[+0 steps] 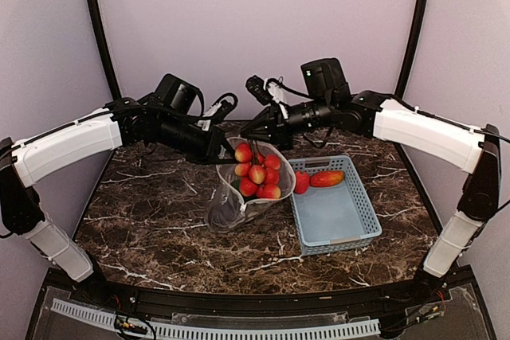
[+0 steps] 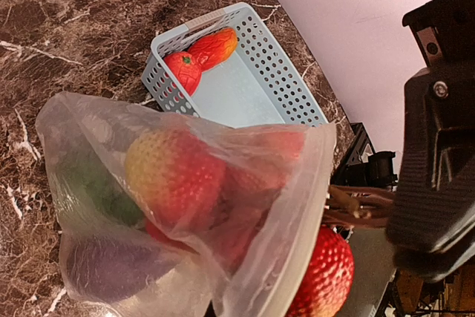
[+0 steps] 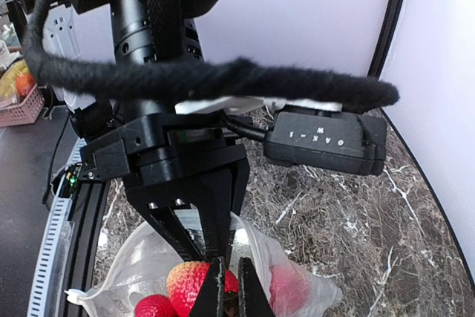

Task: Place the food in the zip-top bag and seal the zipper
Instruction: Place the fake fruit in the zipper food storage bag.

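The zip-top bag (image 1: 231, 205) hangs open-mouthed over the table's middle, held up by my left gripper. Several red and red-yellow food pieces (image 1: 256, 174) fill it. Through its clear wall (image 2: 185, 257) a green piece (image 2: 89, 191) and a purple one (image 2: 111, 265) show. The whitish zipper strip (image 2: 300, 235) runs along the mouth edge. My left gripper (image 1: 225, 151) is shut on the mouth's left side; the bag hides its fingers in the left wrist view. At the back of the mouth, my right gripper (image 1: 253, 134) (image 3: 231, 291) is shut on the food's brown stems.
A light-blue slotted basket (image 1: 343, 216) (image 2: 260, 87) stands right of the bag, holding a red piece (image 1: 301, 182) (image 2: 182, 72) and an orange-red piece (image 1: 327, 178) (image 2: 213, 47) at its far end. The table is dark marble (image 1: 143, 212).
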Controlling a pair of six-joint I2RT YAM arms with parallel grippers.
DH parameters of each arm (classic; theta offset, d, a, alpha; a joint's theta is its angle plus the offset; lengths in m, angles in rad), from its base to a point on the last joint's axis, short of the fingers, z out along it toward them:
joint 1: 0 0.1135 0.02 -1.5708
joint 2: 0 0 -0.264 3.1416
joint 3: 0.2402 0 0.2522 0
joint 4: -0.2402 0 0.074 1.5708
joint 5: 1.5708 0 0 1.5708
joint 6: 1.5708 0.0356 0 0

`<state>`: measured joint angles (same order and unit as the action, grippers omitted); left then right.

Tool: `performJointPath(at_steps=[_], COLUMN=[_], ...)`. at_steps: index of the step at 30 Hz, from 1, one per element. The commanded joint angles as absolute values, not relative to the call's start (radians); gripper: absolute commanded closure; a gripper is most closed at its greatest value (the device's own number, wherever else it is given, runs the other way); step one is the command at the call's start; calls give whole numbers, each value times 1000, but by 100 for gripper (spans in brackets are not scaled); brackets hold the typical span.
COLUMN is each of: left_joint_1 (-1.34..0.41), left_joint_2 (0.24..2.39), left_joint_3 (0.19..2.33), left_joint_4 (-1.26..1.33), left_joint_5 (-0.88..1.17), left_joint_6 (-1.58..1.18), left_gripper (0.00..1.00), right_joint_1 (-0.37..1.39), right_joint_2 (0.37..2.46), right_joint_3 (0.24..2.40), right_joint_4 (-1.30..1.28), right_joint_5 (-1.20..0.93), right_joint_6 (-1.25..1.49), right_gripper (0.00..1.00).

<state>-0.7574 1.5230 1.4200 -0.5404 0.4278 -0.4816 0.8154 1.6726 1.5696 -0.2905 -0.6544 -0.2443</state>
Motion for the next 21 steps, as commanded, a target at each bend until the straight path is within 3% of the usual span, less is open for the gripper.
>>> performJointPath(at_steps=[1,10,21], left_joint_1=[-765,-765,-763], left_joint_2=[1499,1514,1512], left_joint_3=[1420,1410,1395], left_joint_4=[-527,-511,-496], left_joint_5=[426,413,391], left_joint_6=[-465,-468,-465], left_gripper=[99,99,99], right_joint_1=[861,880,881], right_joint_2=[1644,1651,1682], right_joint_3=[1529,1476,1490], right_joint_4=[-224,-184,-154], right_joint_5=[-529,-569,-868], right_joint_6=[-346,-322,-219], right_gripper=[100,100,98])
